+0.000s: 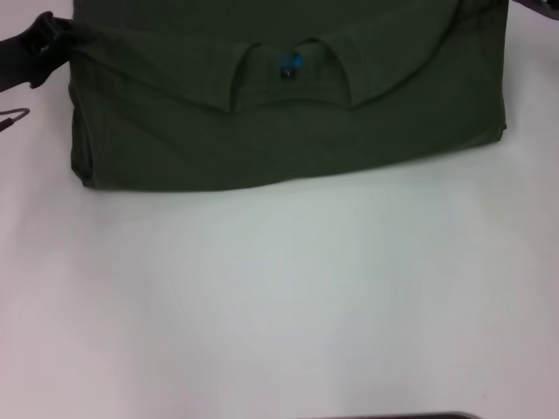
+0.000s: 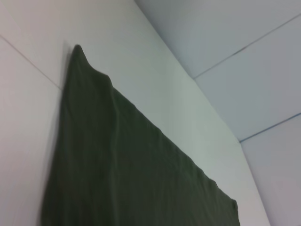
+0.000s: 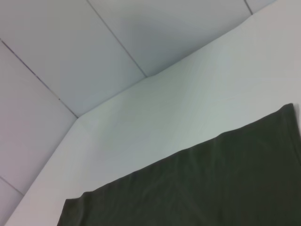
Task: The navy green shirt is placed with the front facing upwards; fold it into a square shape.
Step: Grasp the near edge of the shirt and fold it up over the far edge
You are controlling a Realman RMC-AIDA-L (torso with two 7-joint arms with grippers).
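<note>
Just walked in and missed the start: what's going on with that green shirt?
The robot is folding the navy green shirt on the white table. It lies as a wide folded band, collar and teal neck label showing on top. The left gripper is at the shirt's far left corner; the right gripper is partly in the head view.

Black left gripper point(image 1: 39, 48) with rounded, matte casing, thin dark hooked piece below it

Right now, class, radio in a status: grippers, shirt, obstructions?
Left gripper at the shirt's far-left corner. Shirt folded, collar up. White table otherwise bare.
</note>
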